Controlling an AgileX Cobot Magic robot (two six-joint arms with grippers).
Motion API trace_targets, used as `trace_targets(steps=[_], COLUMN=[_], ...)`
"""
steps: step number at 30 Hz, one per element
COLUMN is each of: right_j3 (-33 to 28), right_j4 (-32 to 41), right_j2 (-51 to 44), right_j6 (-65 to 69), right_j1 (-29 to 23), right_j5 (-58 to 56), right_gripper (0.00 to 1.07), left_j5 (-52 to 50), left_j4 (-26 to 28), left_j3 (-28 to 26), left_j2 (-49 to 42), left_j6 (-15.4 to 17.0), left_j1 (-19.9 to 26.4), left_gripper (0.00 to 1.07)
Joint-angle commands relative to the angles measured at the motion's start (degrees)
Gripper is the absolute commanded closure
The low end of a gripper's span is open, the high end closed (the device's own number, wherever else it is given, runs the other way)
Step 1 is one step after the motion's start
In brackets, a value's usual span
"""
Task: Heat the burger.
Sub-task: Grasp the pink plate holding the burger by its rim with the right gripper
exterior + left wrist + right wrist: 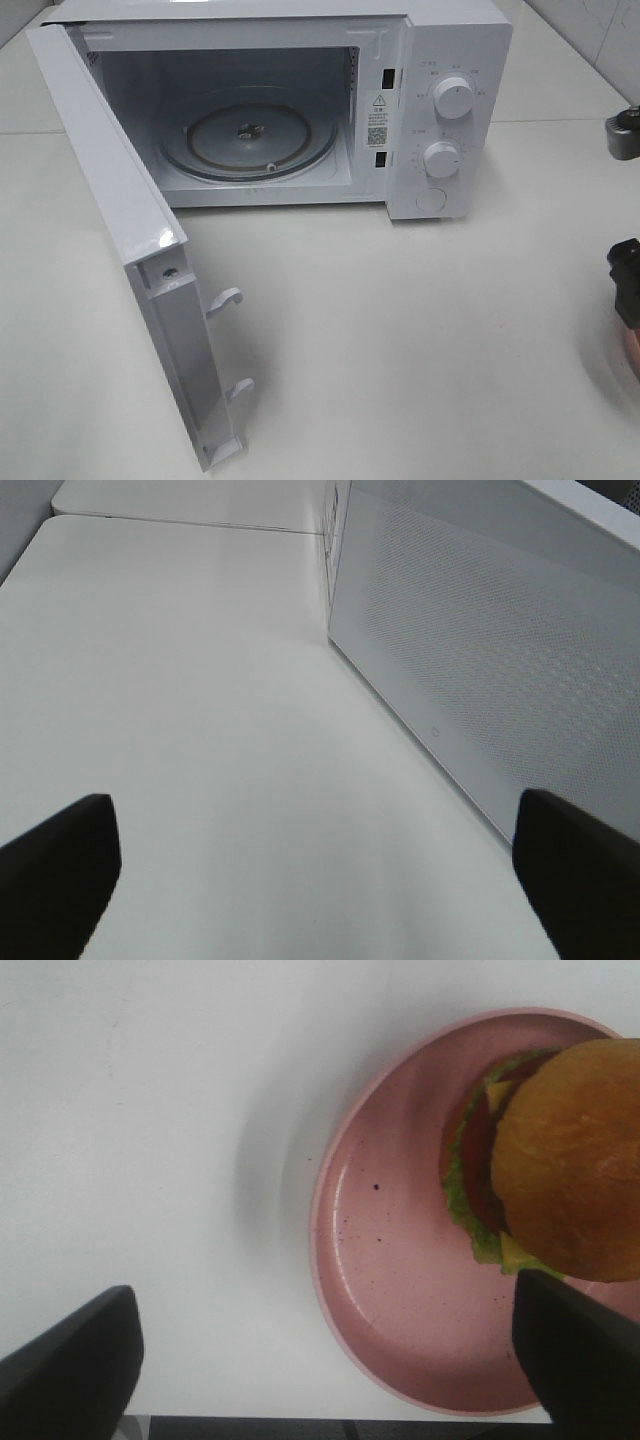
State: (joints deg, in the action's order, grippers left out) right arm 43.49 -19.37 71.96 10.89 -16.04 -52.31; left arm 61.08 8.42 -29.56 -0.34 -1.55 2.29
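Your right gripper [325, 1360] hangs open and empty over the round pink speckled plate [390, 1290]. The glossy golden-bunned burger [565, 1160] sits on that plate, crowding one rim. Lift by the bare rim and the plate may tip, sliding the burger off. Your left gripper [320, 870] is open and empty. Count: two grippers, one burger, one plate, one white open-doored microwave [455, 40], well away from the plate.

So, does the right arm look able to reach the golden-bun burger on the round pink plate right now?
Probably yes: the right gripper, jaws open, hangs right above the round pink plate, and the golden-bun burger lies uncovered beside one jaw with nothing between.
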Motion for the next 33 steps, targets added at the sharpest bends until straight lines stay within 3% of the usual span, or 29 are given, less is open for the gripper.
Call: trace_targets(steps=[1, 15, 22, 33], right_j3=[0.2, -3.8, -7.6, -8.2], right_j4=[-0.3, -0.2, 0.3, -1.0], right_j2=[-0.1, 0.0, 4.7, 13.2], right_j6=[-0.2, -0.2, 1.1, 2.8], right_j1=[2.5, 5.4, 5.4, 6.5], right_j5=[1.3, 6.2, 11.5, 16.1], right_gripper=[0.14, 0.24, 0.26, 0.26], left_j5=[0.1, 0.1, 0.1, 0.1], left_j4=[-0.1, -0.1, -0.1, -0.1], left_j3=[0.1, 0.1, 0.1, 0.1], left_j2=[-0.6, -0.6, -0.6, -0.6], left_j6=[0.1, 0.1, 0.1, 0.1], left_j1=[0.3, 0.3, 0.3, 0.3], left_gripper=[0.07, 0.07, 0.07, 0.07])
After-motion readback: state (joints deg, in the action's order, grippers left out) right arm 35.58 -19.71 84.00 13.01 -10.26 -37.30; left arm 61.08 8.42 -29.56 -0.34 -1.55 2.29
